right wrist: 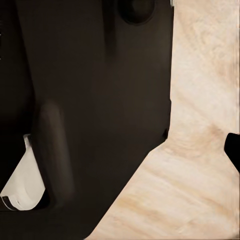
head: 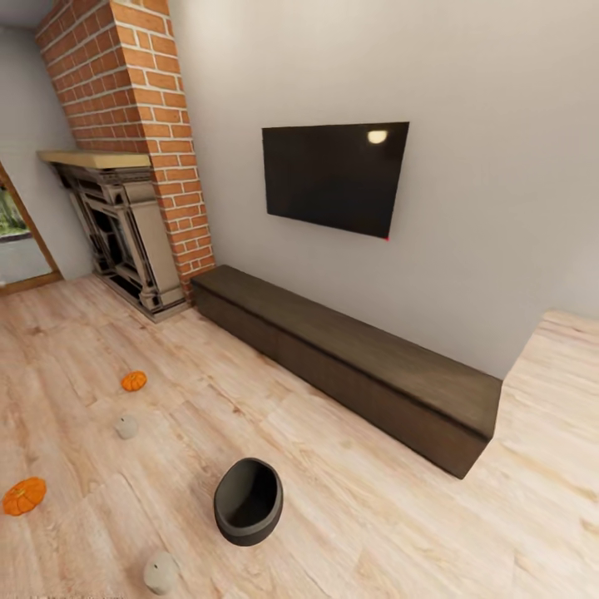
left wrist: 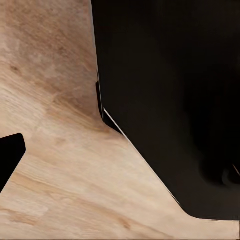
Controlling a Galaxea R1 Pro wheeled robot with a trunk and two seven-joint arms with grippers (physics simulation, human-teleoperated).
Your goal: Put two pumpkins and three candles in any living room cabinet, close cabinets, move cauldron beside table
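Two orange pumpkins lie on the plank floor at the left, one (head: 133, 381) farther off and one (head: 23, 496) near the view's left edge. One cream candle (head: 126, 427) sits between them and another (head: 160, 572) lies at the bottom edge. The dark cauldron (head: 248, 501) rests on the floor, mouth tipped toward me. The long dark-brown cabinet (head: 349, 359) runs along the wall, all front panels shut. Each wrist view shows my dark body over the floor, with one dark tip (left wrist: 10, 156) (right wrist: 232, 150) at the frame edge; its jaws cannot be judged.
A brick chimney (head: 141, 100) with an ornate fireplace surround (head: 125, 233) stands left of the cabinet. A black TV (head: 333, 176) hangs on the wall above the cabinet. A glazed door (head: 17, 241) is at far left. Open floor lies between the cauldron and the cabinet.
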